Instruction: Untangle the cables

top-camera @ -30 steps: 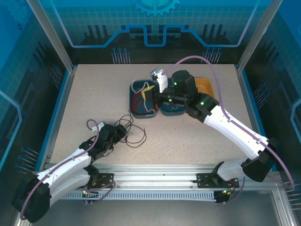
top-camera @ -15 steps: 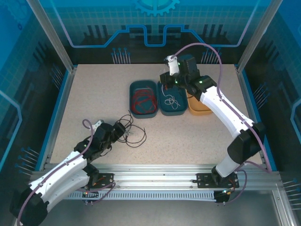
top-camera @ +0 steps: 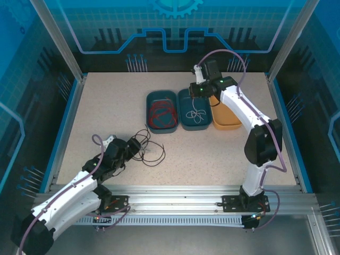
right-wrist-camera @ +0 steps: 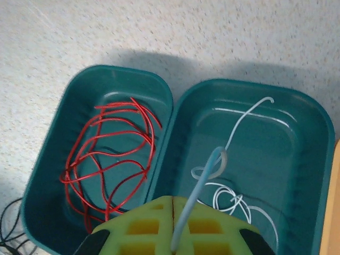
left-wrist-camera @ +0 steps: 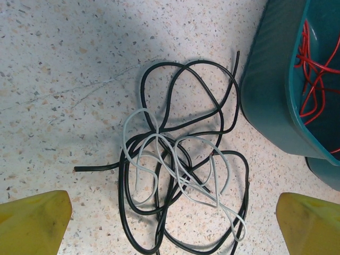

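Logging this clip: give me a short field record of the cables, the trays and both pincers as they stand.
red cable: lying in the left teal tray
white cable: coiled in the middle teal tray, one strand rising to the right pincer
black-and-white tangle: on the table, beside the left teal tray
left pincer: open, over the tangle
right pincer: shut on the white cable
orange tray: right of the teal pair

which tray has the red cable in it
The left teal tray: it holds the red cable. The middle teal tray holds a white cable, and the orange tray sits rightmost.
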